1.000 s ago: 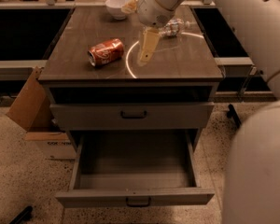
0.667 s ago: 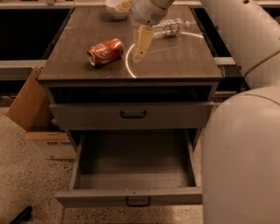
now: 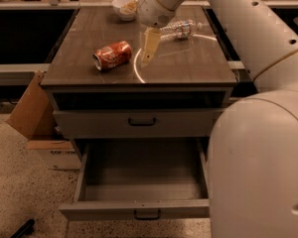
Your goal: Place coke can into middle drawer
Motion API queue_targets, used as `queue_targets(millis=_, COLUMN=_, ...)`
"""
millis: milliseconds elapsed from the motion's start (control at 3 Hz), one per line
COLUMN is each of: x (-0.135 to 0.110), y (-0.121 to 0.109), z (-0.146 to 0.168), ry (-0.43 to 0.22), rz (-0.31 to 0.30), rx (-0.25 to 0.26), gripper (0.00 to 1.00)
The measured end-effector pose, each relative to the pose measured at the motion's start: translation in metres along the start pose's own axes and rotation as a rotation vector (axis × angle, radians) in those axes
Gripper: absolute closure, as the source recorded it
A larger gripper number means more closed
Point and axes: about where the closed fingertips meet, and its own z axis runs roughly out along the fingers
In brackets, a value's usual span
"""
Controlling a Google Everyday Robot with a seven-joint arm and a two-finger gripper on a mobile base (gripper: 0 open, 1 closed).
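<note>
The coke can (image 3: 112, 55) is red with white lettering and lies on its side on the left part of the dark wooden cabinet top (image 3: 188, 63). My gripper (image 3: 147, 58) hangs from the white arm, pointing down well above the top, a short way to the right of the can and not touching it. The middle drawer (image 3: 139, 209) is the lower grey drawer. It is pulled fully out and its inside shows nothing in it. The grey drawer front above it (image 3: 139, 123) is closed.
A clear plastic water bottle (image 3: 181, 29) lies behind the gripper, and a white bowl (image 3: 125, 6) stands at the back edge. A cardboard box (image 3: 32, 110) leans on the cabinet's left side. My white arm (image 3: 258, 148) fills the right side of the view.
The gripper has moved a little to the left, closer to the can. The arm now covers more of the right side. The can and the drawer have not moved.
</note>
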Motion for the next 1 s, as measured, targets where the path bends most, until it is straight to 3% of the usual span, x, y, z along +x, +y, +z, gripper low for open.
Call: queue_targets(millis=1000, x=-0.001, y=-0.029, z=0.047, ry=0.057, rz=-0.070, rx=-0.054, gripper=0.00)
